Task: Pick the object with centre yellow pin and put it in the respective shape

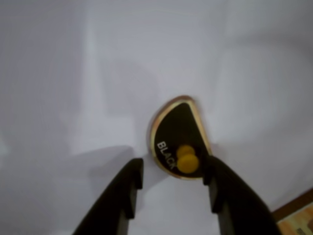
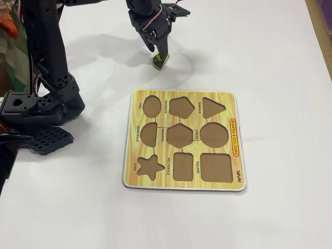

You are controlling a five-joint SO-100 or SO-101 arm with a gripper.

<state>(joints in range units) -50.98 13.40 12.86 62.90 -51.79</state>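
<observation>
The black semicircle piece [image 1: 177, 139] lies flat on the white bench [image 1: 73, 73], its tan rim showing and the word BLACK printed in white along its curved edge. Its round yellow knob [image 1: 187, 160] sits near the lower end of the piece in the wrist view, just inside the right finger of my tool [image 1: 171, 178]. The tool's two black fingers stand partly open, one on each side of the lower part of the piece; the right finger looks close to or touching the piece's edge, while the left finger [image 1: 129, 183] is clearly apart from it. I am holding nothing. In the fixed view, the tool [image 2: 160, 56] points down at the piece [image 2: 159, 62] near the top of the picture, and the piece is partly hidden behind the fingertips. The yellow wood-grain shape board [image 2: 181, 98] lies lower in that view, well apart from the piece, with all nine brown cutouts open. The semicircle cutout [image 2: 149, 132] is in the board's left column, middle row, below the oval cutout [image 2: 151, 106]. The arm's black base [image 2: 36, 111] stands at the left edge of the bench.
</observation>
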